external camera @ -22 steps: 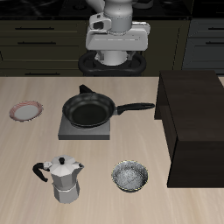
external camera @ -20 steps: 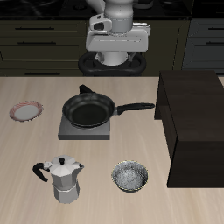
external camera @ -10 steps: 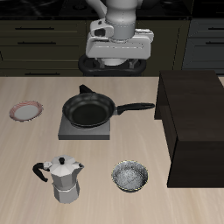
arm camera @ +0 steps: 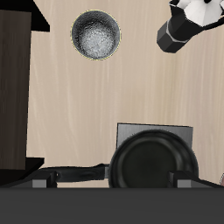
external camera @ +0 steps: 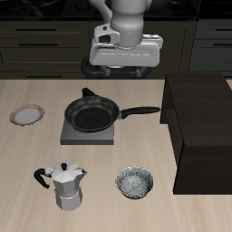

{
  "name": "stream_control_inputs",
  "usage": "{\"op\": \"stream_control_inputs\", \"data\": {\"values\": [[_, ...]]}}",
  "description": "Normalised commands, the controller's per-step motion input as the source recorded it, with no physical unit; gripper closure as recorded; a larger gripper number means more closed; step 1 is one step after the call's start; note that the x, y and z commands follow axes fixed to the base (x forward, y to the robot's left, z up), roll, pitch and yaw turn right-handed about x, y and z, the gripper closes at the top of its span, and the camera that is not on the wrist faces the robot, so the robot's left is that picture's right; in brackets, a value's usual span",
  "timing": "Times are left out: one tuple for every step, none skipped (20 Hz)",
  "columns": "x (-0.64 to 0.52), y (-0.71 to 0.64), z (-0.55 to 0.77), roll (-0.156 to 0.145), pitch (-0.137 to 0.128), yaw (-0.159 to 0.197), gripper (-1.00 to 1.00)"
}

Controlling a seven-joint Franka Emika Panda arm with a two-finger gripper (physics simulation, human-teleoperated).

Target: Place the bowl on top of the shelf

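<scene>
Nothing's done yet: the bowl (external camera: 135, 182) sits on the surface beside the shelf (external camera: 201, 109), and I cannot tell the end effector's (external camera: 124, 68) spread.

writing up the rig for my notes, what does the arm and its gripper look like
The arm is white with rounded, smooth segments. Its wrist ends in a wide, blocky pale grey hand housing with dark panels and edges, and below that sits a dark round base. The gripper shows two grey fingers, but no clear cables or markings in either view.
</scene>
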Motion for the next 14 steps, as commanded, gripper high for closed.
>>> {"op": "stream_control_inputs", "data": {"values": [[0.15, 0.02, 0.00, 0.003, 0.003, -0.021, -1.00], [0.30, 0.09, 0.04, 0.011, 0.005, -0.005, -1.00], [0.25, 0.05, 0.07, -0.027, -0.019, -0.017, -1.00], [0.20, 0.09, 0.00, 0.021, -0.012, -0.013, -1.00], [0.27, -0.01, 0.09, -0.023, -0.038, 0.011, -1.00], [0.27, 0.00, 0.01, 0.006, 0.032, -0.033, -1.00], [0.44, 0.01, 0.11, 0.001, -0.040, -0.013, -1.00], [0.24, -0.02, 0.06, -0.015, -0.020, 0.034, -1.00], [0.29, -0.08, 0.04, -0.021, 0.029, -0.081, -1.00], [0.24, -0.04, 0.00, 0.017, 0.034, -0.036, -1.00], [0.19, -0.05, -0.01, -0.035, -0.012, -0.008, -1.00], [0.21, -0.06, 0.03, -0.004, -0.046, -0.001, -1.00], [0.24, -0.03, 0.02, 0.020, -0.023, 0.016, -1.00], [0.26, -0.15, -0.01, -0.051, 0.014, -0.025, -1.00]]}}
